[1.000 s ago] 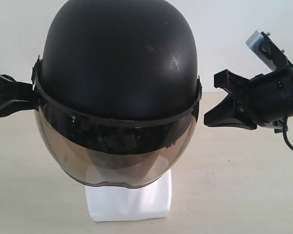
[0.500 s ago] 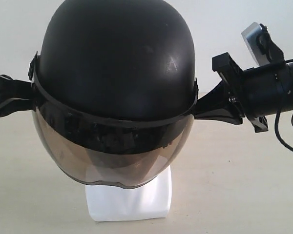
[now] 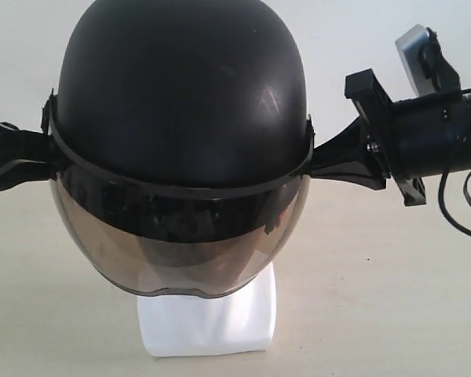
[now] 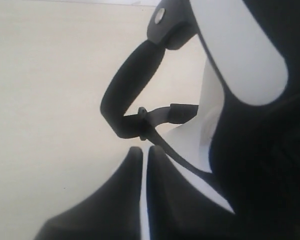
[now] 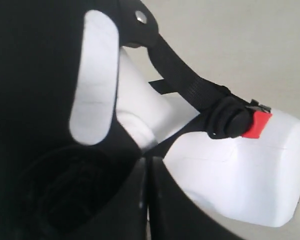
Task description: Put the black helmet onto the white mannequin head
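The black helmet (image 3: 180, 86) sits over the white mannequin head, whose squarish base (image 3: 208, 322) shows below the smoke-tinted visor (image 3: 180, 243). My left gripper (image 3: 51, 153) is shut, its tips against the helmet's left rim. My right gripper (image 3: 314, 161) is shut too, tips touching the right rim. In the left wrist view the shut fingers (image 4: 144, 150) end just short of a hanging black chin strap (image 4: 130, 85), beside the white neck (image 4: 210, 115). The right wrist view has the shut tips (image 5: 147, 161) under the helmet's edge, with the red buckle (image 5: 255, 125) lying over the white base (image 5: 240, 180).
A pale beige tabletop (image 3: 392, 298) spreads around the base, with a white wall (image 3: 353, 39) behind. The right arm's wrist camera and cable (image 3: 463, 204) hang at the right edge.
My right gripper has turned and moved in leftward until its tips reach the helmet's right rim. The helmet has shifted slightly to the left. The left gripper has stayed put.
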Motion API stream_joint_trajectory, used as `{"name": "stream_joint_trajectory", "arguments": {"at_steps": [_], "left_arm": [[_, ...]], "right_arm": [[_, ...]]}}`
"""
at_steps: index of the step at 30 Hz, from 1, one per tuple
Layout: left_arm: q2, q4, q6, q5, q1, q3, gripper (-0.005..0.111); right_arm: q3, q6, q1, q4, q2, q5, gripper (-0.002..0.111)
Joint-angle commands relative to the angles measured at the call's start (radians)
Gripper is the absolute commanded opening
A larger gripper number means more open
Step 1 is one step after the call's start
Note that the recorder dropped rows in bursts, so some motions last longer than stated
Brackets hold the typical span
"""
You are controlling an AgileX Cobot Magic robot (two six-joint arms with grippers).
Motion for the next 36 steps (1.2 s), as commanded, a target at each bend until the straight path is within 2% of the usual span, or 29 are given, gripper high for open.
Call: {"name": "stream_joint_trajectory", "arguments": {"at_steps": [1, 7, 12, 21, 27, 30, 33, 36], "left_arm": [[0.003, -0.001, -0.005, 0.025, -0.003, -0.006, 0.004], [0.003, 0.008, -0.005, 0.026, -0.003, -0.006, 0.004], [0.003, 0.020, -0.005, 0.019, -0.003, -0.006, 0.004], [0.003, -0.009, -0.005, 0.008, -0.003, -0.008, 0.004], [-0.001, -0.028, -0.005, 0.020, -0.003, -0.049, 0.004], [-0.005, -0.028, -0.005, 0.029, -0.003, -0.078, 0.004], [-0.009, -0.028, -0.005, 0.035, -0.003, -0.094, 0.004], [-0.009, -0.028, -0.005, 0.040, -0.003, -0.099, 0.004]], "right_arm": [[-0.004, -0.018, 0.007, 0.062, 0.058, 0.076, 0.000], [-0.004, -0.066, 0.007, 0.175, 0.051, 0.158, 0.000], [-0.004, -0.060, 0.007, 0.177, 0.009, 0.139, 0.000], [-0.004, 0.019, 0.007, 0.057, -0.026, 0.111, 0.000], [-0.004, 0.059, 0.007, -0.015, -0.026, 0.118, 0.000], [-0.004, 0.061, 0.007, -0.024, -0.041, 0.062, 0.000], [-0.010, 0.063, -0.030, -0.020, -0.094, 0.006, 0.000], [-0.062, 0.066, -0.096, -0.020, -0.128, 0.032, 0.000]]}}
